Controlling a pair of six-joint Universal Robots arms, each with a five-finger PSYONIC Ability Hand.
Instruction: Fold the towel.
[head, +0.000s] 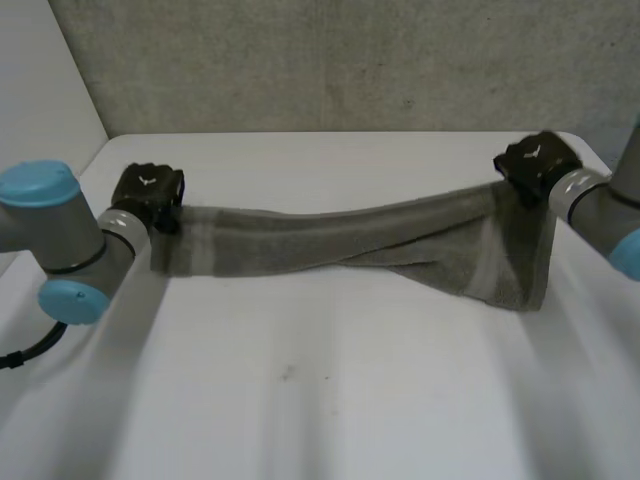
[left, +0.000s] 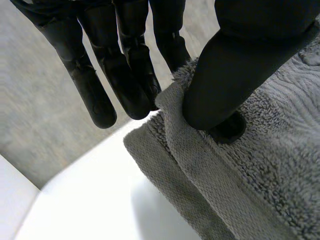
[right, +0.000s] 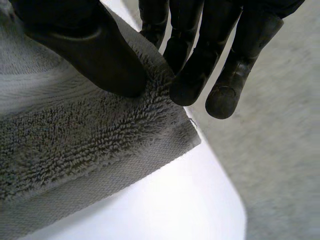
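The black left hand (head: 147, 197) and black right hand (head: 535, 165) each pinch one end of the fluffy grey towel (head: 330, 240), stretched over the white table (head: 320, 400). I think no fold is made yet. Next, both ends should come together evenly.

Bench (head: 300, 430): white matte top, far corners rounded, grey wall (head: 350, 60) right behind the far edge. One small dark speck (head: 286, 373) on the surface, about mid-width, nearer than centre. Grey towel (head: 330, 240) spans the far half from left to right with its top edge raised. Its lower edge sags lowest at the right end; can't tell if it touches the bench.
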